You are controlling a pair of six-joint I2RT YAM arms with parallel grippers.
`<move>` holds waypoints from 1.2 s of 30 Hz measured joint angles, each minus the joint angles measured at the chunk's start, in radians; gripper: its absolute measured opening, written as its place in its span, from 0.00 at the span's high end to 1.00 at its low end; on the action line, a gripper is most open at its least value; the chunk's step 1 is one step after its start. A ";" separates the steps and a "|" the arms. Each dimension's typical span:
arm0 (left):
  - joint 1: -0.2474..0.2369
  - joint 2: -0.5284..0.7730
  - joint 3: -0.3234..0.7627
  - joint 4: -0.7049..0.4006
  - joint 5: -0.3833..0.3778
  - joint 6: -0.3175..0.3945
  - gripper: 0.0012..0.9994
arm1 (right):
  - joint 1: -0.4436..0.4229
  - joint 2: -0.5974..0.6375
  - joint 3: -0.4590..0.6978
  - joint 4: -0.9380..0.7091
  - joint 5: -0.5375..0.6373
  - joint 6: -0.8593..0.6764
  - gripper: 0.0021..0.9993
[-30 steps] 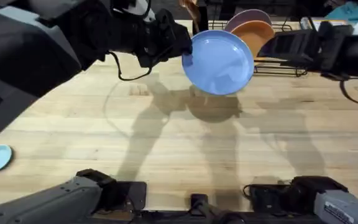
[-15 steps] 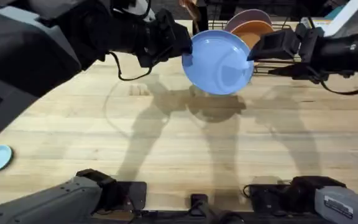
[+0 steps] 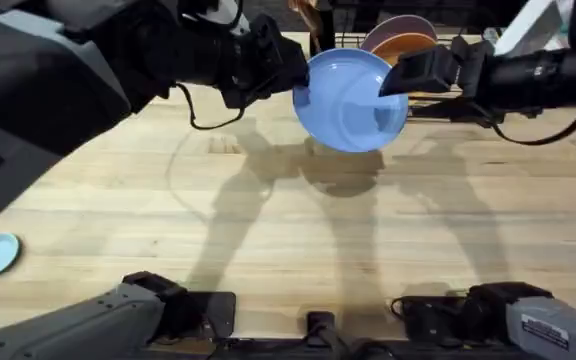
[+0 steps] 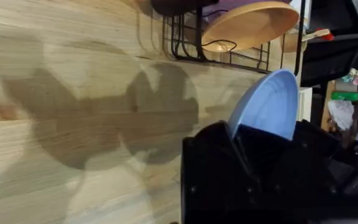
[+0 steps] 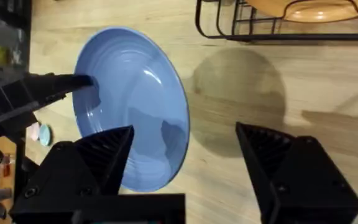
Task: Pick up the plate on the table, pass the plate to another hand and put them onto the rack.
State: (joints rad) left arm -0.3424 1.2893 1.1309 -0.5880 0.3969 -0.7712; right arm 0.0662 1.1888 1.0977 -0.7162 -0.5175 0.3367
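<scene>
— Fingers?
— Left gripper [image 3: 296,75] fingers are clamping the round glossy light-blue plate's [image 3: 351,100] rim above the wooden worktop [image 3: 268,220]; right gripper [image 5: 185,146] fingers are held wide open around its opposite edge

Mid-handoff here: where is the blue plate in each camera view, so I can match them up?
Overhead: plate upper centre, held above the table, between both arms.
Left wrist: plate right of centre, rising from the left fingers.
Right wrist: plate left of centre, between the open right fingers.
Shared landmark: the rack holding the orange plate.
</scene>
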 joint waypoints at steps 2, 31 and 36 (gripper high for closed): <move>0.000 0.000 0.000 0.000 0.000 0.000 0.96 | 0.006 0.008 0.000 0.005 0.000 0.000 0.01; 0.000 0.000 0.000 0.000 0.003 -0.004 0.28 | 0.017 0.044 0.000 0.006 -0.002 0.026 0.97; 0.000 0.000 0.000 0.000 0.004 -0.011 0.00 | 0.017 0.044 0.000 0.006 -0.002 0.026 0.97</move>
State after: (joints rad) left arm -0.3424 1.2892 1.1309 -0.5880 0.4007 -0.7818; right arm 0.0833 1.2327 1.0977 -0.7102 -0.5190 0.3626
